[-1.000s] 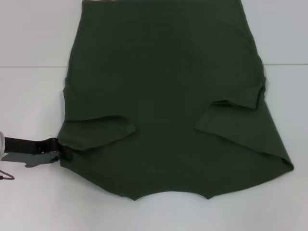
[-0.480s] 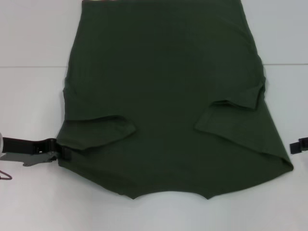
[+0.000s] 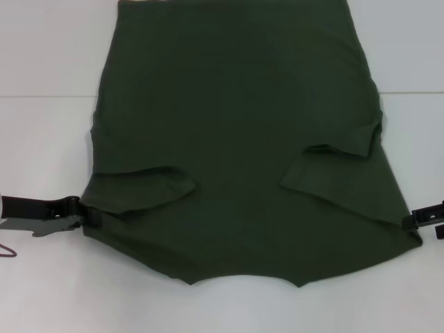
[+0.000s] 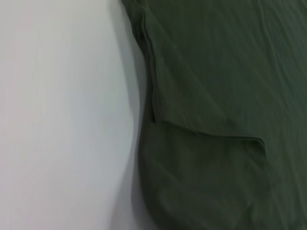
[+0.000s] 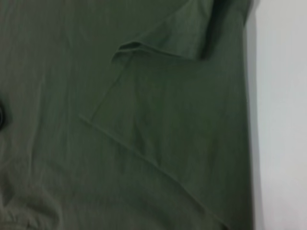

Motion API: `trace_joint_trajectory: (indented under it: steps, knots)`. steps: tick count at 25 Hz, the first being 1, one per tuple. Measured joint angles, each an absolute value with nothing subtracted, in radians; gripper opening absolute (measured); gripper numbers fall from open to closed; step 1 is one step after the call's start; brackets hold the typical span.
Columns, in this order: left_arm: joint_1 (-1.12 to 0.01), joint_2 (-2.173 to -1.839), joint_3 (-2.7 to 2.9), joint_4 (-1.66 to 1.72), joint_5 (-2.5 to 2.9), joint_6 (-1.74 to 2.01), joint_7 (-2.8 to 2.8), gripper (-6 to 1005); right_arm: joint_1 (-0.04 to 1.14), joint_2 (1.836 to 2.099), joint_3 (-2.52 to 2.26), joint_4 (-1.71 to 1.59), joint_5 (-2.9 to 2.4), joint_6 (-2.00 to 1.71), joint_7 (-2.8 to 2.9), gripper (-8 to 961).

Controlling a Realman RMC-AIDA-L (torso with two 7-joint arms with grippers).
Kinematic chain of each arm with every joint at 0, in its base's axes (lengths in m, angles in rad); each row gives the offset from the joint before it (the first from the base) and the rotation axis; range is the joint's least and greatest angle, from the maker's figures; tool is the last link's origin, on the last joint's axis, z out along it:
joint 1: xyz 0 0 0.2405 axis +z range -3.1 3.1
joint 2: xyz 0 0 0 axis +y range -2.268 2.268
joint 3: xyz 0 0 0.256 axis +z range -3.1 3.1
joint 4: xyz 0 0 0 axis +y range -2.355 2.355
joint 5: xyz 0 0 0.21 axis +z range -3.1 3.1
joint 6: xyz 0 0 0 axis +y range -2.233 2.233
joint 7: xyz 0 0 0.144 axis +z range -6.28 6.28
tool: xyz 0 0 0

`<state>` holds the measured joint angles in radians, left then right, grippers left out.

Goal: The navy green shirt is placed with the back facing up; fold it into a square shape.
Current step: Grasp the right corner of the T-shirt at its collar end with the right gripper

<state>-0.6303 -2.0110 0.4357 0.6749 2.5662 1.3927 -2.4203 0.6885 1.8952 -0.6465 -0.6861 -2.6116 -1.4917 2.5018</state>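
The navy green shirt [image 3: 236, 139] lies flat on the white table [image 3: 41, 152], with its collar end nearest me. Both short sleeves are folded inward, one sleeve [image 3: 146, 187] on the left and the other sleeve [image 3: 333, 166] on the right. My left gripper [image 3: 90, 216] is at the shirt's left shoulder edge, its tip overlapping the fabric. At the right shoulder edge, my right gripper [image 3: 420, 218] touches the cloth. The left wrist view shows the shirt [image 4: 216, 96] with its folded sleeve, and the right wrist view shows the shirt [image 5: 120, 143] likewise.
Bare white tabletop flanks the shirt on both sides and along the near edge. A thin seam line [image 3: 48, 96] crosses the table farther back. A thin cable [image 3: 7, 250] loops under my left arm at the picture's left edge.
My right gripper has come in from the right edge and reached the shirt's right shoulder edge. The left gripper stayed at the left edge. The shirt lies as before.
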Motion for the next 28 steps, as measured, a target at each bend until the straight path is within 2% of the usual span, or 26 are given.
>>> trace_joint_trajectory:
  steps: [28]
  knots:
    - [-0.635, -2.010, 0.434, 0.675, 2.559, 1.388, -2.411, 39, 0.715, 1.923, -0.706, -0.660, -2.612, -1.445, 2.507, 888]
